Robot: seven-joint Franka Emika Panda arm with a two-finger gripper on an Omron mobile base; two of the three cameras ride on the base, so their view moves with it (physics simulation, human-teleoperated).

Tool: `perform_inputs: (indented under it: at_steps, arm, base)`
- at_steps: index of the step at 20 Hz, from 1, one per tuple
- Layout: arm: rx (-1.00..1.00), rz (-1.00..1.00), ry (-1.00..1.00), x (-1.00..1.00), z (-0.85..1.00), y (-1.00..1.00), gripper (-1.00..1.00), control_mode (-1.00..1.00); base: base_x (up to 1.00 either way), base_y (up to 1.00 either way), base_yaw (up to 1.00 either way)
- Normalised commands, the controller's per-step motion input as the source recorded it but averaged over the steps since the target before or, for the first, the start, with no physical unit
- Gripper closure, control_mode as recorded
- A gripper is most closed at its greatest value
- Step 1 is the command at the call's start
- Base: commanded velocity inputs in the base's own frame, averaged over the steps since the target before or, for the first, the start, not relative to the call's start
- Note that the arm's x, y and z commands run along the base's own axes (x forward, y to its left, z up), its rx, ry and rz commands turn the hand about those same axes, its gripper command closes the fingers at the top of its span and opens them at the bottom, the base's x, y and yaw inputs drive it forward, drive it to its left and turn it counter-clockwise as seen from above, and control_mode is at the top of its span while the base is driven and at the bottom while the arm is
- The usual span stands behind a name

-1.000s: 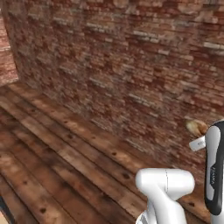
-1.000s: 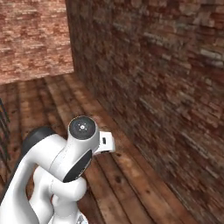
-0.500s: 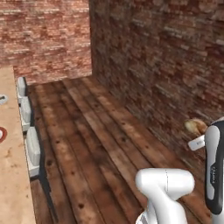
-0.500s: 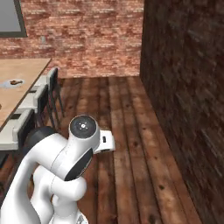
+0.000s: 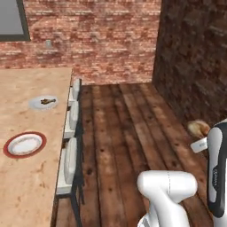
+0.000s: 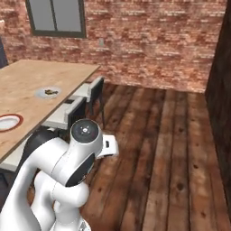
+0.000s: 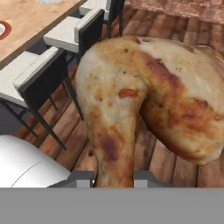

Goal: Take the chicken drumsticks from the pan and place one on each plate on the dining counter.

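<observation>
Drumstick in the pincer, plates waiting on the table

A glossy, golden-brown chicken drumstick (image 7: 144, 100) with a bulbous end is pinched by its thin bone in the gripper (image 7: 114, 177). On the pale wood-grain dining counter (image 5: 31, 186), the red-rimmed plate (image 5: 25, 144) sits bare; the pale plate (image 5: 43, 103) carries another drumstick (image 5: 48, 101), small and blurred. Dark-backed chairs (image 5: 71, 162) line the counter's edge, partly cut off.

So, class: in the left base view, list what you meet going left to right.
Red-rimmed plate → pale plate with a drumstick → chairs → wood floor → held drumstick at the gripper.
</observation>
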Motion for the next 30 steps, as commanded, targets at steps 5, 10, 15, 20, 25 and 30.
perform_inputs:
  at_steps: [5, 10, 15, 20, 25, 30]
  arm:
    - [0.00, 0.00, 0.00, 0.00, 0.00, 0.00, 1.00, 1.00]
    - [0.00, 0.00, 0.00, 0.00, 0.00, 0.00, 1.00, 1.00]
    - [0.00, 0.00, 0.00, 0.00, 0.00, 0.00, 1.00, 1.00]
    - [0.00, 0.00, 0.00, 0.00, 0.00, 0.00, 1.00, 1.00]
    - [0.00, 0.00, 0.00, 0.00, 0.00, 0.00, 1.00, 1.00]
    - [0.00, 0.00, 0.00, 0.00, 0.00, 0.00, 1.00, 1.00]
  base:
    - [0.71, -0.04, 0.84]
    - [0.67, -0.04, 0.88]
    - [0.64, -0.05, 0.88]
    - [0.44, -0.08, 0.80]
    - [0.30, -0.03, 0.29]
    - [0.09, 0.00, 0.00]
